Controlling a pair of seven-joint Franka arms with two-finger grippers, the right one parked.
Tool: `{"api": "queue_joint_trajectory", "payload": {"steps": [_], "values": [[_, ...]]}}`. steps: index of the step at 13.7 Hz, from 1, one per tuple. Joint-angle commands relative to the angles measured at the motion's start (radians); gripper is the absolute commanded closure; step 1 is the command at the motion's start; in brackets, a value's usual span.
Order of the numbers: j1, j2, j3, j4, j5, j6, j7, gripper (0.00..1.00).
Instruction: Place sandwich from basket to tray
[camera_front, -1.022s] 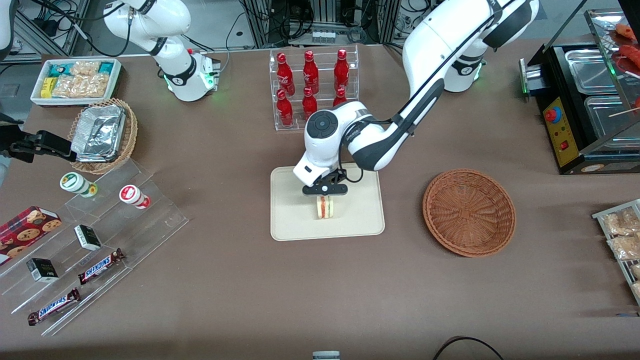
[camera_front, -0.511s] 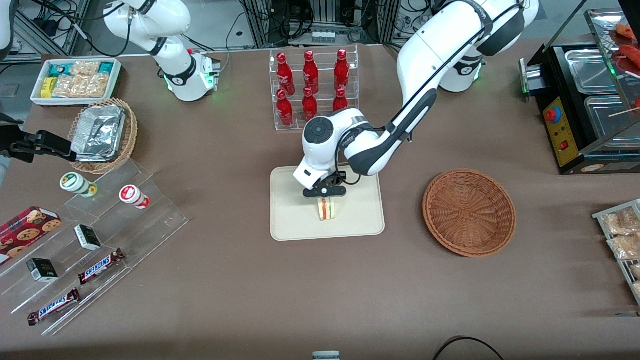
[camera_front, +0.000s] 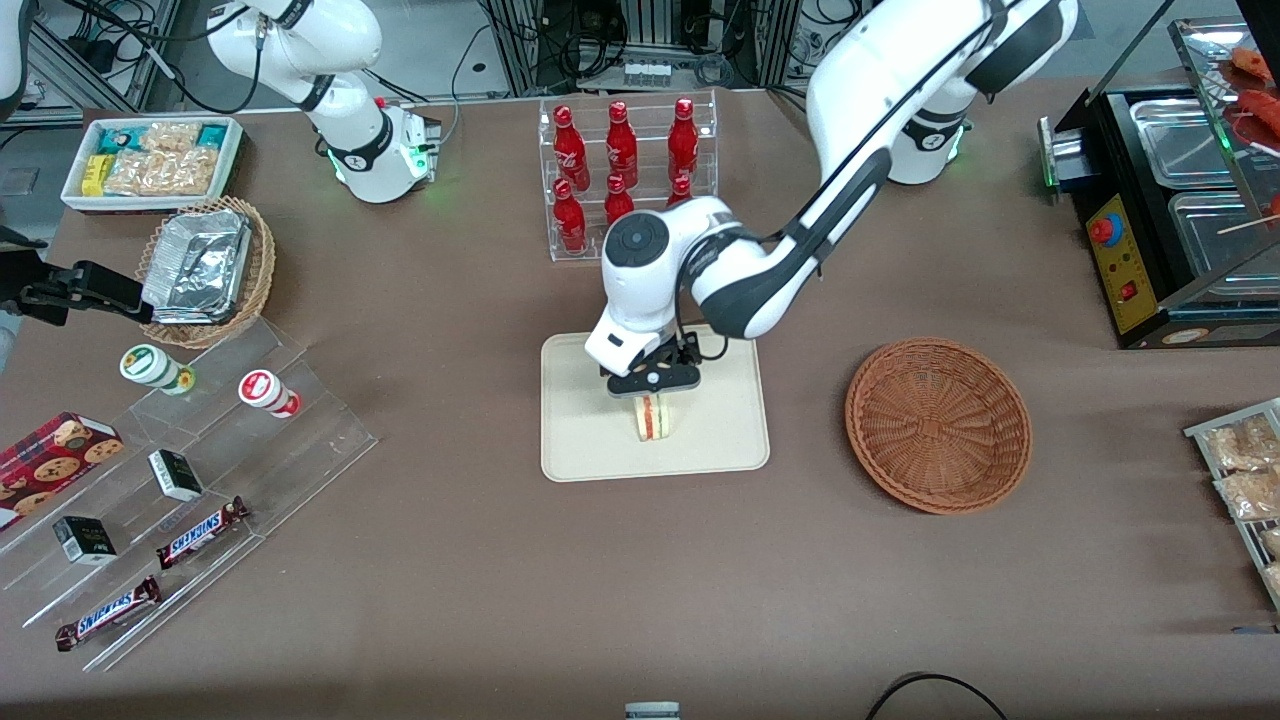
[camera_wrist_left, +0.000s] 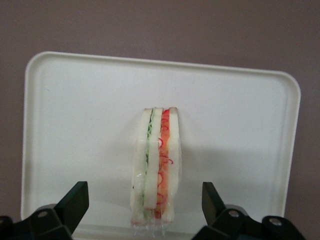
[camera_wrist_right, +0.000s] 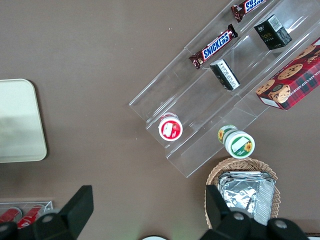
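Sandwich (camera_wrist_left: 155, 170) upright on tray (camera_front: 580, 450), near centre. Gripper (camera_front: 653, 378) just above it, fingers spread, holding nothing. Basket (camera_front: 938, 424) empty, 3 o'clock of tray. Placement looks done; only retreat left.

The clear-wrapped triangular white-bread sandwich (camera_front: 652, 417) (camera_wrist_left: 156, 167) with red and green filling stands on edge just below the spread jaws of the left gripper (camera_front: 652, 381) (camera_wrist_left: 145, 210), untouched, on the flat cream rectangular tray (camera_front: 590, 445) (camera_wrist_left: 75, 100). The round reddish-brown wicker basket (camera_front: 938, 425) lies well apart on the tabletop.
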Motion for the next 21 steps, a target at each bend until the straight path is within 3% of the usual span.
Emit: {"api": "queue_joint_trajectory", "payload": {"steps": [1, 5, 8, 13, 16, 21], "values": [[0.058, -0.142, 0.006, -0.033, -0.089, -0.062, -0.008, 0.0], [0.159, -0.274, 0.003, -0.03, -0.118, -0.243, 0.008, 0.0], [0.247, -0.354, 0.006, -0.026, -0.19, -0.346, 0.187, 0.0], [0.446, -0.467, 0.014, -0.03, -0.244, -0.539, 0.571, 0.0], [0.427, -0.493, 0.153, -0.032, -0.258, -0.581, 0.779, 0.0], [0.41, -0.582, 0.366, -0.101, -0.359, -0.615, 1.096, 0.0]]}}
